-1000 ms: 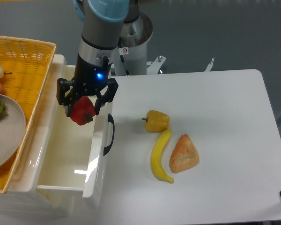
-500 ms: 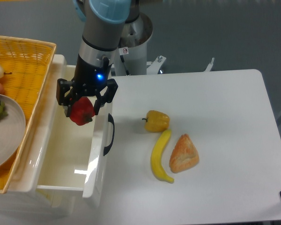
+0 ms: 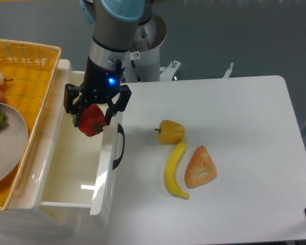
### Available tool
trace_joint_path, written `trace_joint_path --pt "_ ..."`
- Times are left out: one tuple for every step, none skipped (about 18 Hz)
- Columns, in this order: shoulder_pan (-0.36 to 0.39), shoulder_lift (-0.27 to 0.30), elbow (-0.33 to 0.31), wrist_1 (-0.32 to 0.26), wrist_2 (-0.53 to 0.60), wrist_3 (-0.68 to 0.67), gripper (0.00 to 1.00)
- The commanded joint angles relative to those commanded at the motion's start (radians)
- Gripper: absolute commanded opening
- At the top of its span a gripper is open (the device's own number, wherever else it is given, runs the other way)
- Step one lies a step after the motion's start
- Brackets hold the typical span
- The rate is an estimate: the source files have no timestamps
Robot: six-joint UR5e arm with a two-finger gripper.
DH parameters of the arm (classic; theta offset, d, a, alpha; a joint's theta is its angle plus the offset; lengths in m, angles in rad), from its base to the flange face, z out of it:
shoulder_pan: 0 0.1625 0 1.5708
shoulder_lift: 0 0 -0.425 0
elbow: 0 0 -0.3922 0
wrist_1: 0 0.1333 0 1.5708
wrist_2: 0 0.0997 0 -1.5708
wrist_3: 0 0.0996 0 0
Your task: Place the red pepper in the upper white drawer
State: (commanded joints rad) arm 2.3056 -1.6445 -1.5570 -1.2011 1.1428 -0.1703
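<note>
Red pepper (image 3: 92, 120) up in the air, clamped between the black fingers (image 3: 112, 109) of the tool (image 3: 93, 113), and it hangs right over the open cavity of the upper white drawer (image 3: 66, 176), toward the drawer's far end and close to its right-hand front panel. The tool is clenched on the pepper, one finger showing on each side of the red skin, and a small blue light (image 3: 110, 79) glows on the wrist just above it. The grey arm (image 3: 112, 38) comes straight down from the top of the view. The drawer stands pulled out, glossy white inside, with its dark curved handle (image 3: 120, 147) on the front panel facing the table (image 3: 245, 153). The pepper is clear of the drawer floor, not touching it. To the left of the drawer sits a yellow woven basket (image 3: 28, 76), its edge just beside the drawer's left wall, and a pale plate (image 3: 7, 148) with some dark and pale produce lies in it at the frame's left edge. Out on the white table, well apart from the tool, a yellow pepper (image 3: 171, 131) rests with a banana (image 3: 174, 169) just on its near side, and an orange-brown triangular pastry (image 3: 200, 167) lies just right of the banana.
</note>
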Motion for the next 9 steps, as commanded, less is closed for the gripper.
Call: trace_joint_path --pt "0.000 0.000 0.000 0.000 0.003 0.000 0.66" --pt "0.000 -0.001 -0.003 0.000 0.002 0.000 0.66" --pt "0.000 -0.002 -0.011 0.000 -0.002 0.002 0.66" --pt "-0.002 -0.002 -0.012 0.000 -0.002 0.003 0.66" --pt "-0.003 -0.002 -0.012 0.002 0.002 0.005 0.66" --pt "-0.005 -0.002 -0.012 0.002 0.005 0.008 0.66" --pt "-0.005 0.000 -0.012 0.008 0.006 0.011 0.66" --pt "-0.005 0.000 -0.012 0.017 0.006 0.011 0.65" --pt "-0.002 -0.001 -0.012 0.028 0.006 0.011 0.65"
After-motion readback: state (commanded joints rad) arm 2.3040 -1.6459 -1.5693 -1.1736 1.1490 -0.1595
